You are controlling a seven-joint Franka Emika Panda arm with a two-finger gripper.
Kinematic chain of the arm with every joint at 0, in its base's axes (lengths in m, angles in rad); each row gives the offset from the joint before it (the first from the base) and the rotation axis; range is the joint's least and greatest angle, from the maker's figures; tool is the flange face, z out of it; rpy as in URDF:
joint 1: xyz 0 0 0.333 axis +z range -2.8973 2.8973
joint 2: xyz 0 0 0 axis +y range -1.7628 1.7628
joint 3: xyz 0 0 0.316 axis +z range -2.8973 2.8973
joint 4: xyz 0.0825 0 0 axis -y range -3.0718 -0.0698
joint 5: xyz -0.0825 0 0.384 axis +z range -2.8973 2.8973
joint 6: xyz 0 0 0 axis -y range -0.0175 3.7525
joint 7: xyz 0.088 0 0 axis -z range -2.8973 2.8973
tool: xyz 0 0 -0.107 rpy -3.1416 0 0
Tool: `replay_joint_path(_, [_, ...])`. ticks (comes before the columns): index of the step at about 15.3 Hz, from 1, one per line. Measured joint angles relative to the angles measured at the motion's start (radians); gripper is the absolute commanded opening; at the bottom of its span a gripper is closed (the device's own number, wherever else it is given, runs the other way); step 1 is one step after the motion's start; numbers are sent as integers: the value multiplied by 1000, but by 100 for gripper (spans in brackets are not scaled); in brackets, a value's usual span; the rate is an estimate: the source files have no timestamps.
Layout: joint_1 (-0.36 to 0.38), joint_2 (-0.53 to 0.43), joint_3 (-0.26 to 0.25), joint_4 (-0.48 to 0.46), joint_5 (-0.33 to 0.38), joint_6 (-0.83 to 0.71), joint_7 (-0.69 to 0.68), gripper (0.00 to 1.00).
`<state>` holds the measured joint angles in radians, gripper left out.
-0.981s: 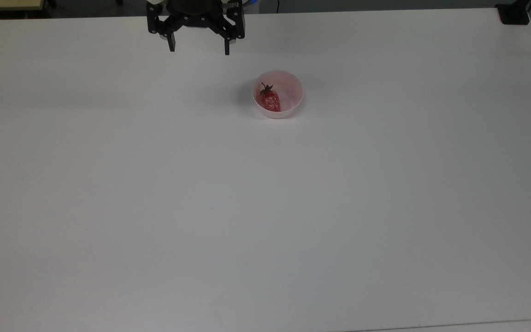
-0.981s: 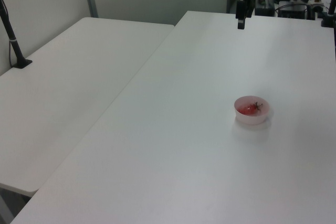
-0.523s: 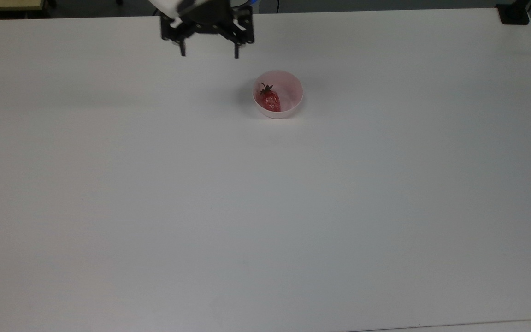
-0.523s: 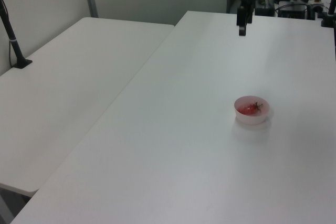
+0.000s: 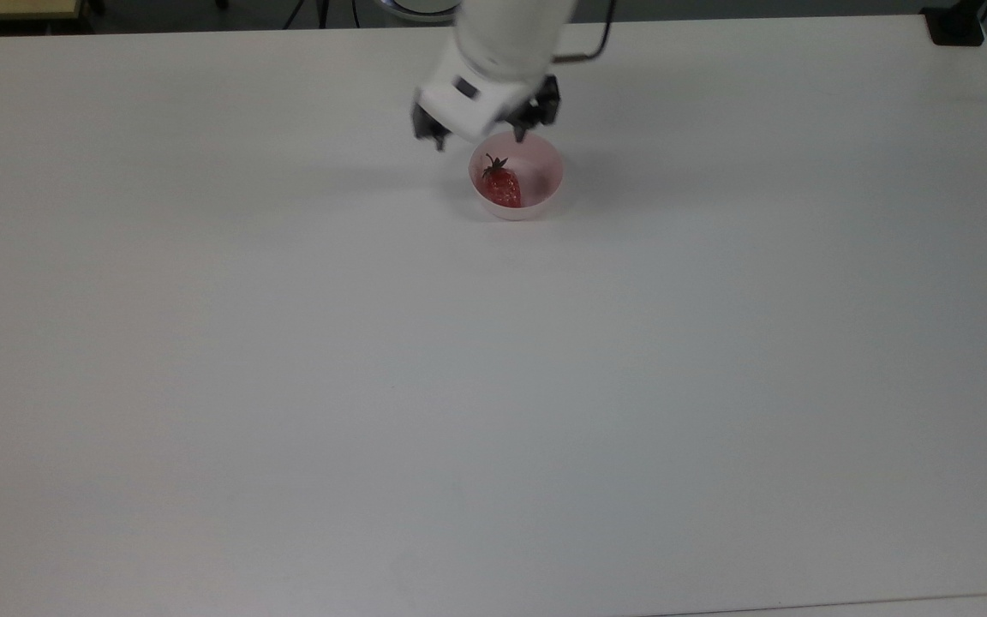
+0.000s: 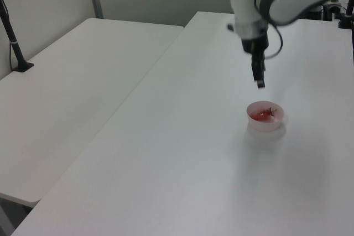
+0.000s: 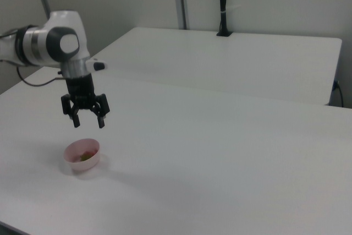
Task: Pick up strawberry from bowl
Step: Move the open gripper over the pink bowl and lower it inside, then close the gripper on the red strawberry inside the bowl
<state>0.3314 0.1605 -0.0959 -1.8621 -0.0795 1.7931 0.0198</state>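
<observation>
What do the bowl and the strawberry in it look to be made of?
Bowl: probably thin plastic, pale pink and smooth, with a plain wall that lets light glow through.
Strawberry: glossy red with pale speckles and a dark spiky stem; the hard shine suggests a plastic replica, though real fruit cannot be ruled out.

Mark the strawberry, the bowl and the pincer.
strawberry (image 5: 503, 186), top view, red body.
bowl (image 5: 547, 180), top view, bare inner wall.
pincer (image 7: 87, 123), right view, midway between its open fingertips.

The strawberry (image 5: 502, 186) lies in the bowl (image 5: 543, 199) on the table (image 5: 493, 386).
</observation>
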Motion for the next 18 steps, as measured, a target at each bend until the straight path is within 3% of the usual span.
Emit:
replay_joint_path(3, [45, 49, 1, -47, -35, 70, -85, 77])
replay_joint_path(8, [50, 69, 0, -95, -53, 88, -233, 77])
replay_joint_path(15, [81, 81, 1, -168, -73, 172, -254, 78])
replay_joint_path(18, [86, 86, 1, -169, -91, 173, -254, 86])
